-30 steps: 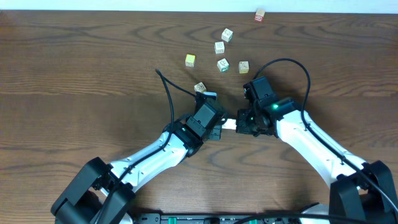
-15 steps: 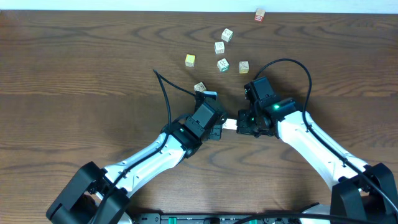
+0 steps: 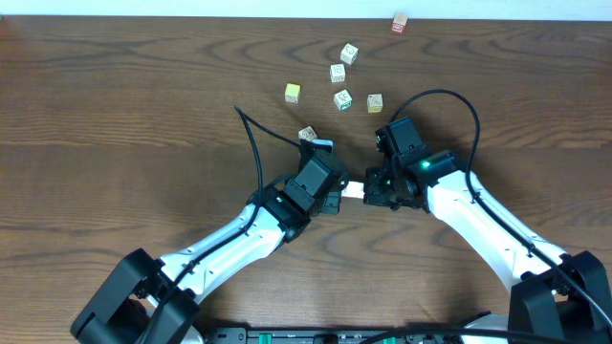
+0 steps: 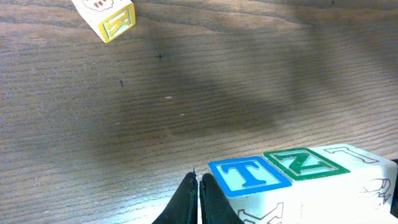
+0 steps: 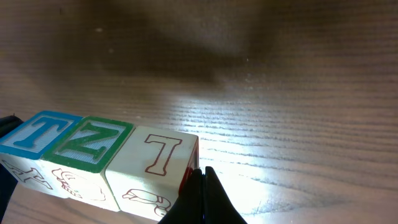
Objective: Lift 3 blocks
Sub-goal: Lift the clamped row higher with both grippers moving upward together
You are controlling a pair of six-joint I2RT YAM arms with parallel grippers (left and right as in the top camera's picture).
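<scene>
1. Currently both arms are meeting near the middle of the table (image 3: 115,115), tips pointing at each other, with the row of three blocks (image 3: 352,189) sitting between them.
2. Left gripper (image 4: 199,190) is showing its jaws fully closed, nothing between the fingers. The closed tip is pressing against the end face of the blue-T block (image 4: 249,174).
3. Right gripper (image 5: 200,183) is doing the same from the other end: jaws closed, nothing in them, tip butting against the red-letter block (image 5: 161,155).
4. So the row is being squeezed end to end between the two closed tips, not pinched inside either jaw. Order from the left arm's side: blue-T block, green-letter block (image 5: 93,143), red-letter block, all three touching face to face.
5. The row is hanging clear of the wood.
6. A loose yellow-K block (image 4: 109,18) is lying on the table beyond the left gripper, apart from the row.
7. Further back, a plain yellow cube (image 3: 292,92) and four whitish cubes (image 3: 342,98) are lying scattered. A reddish cube (image 3: 400,23) is sitting near the far edge.
</scene>
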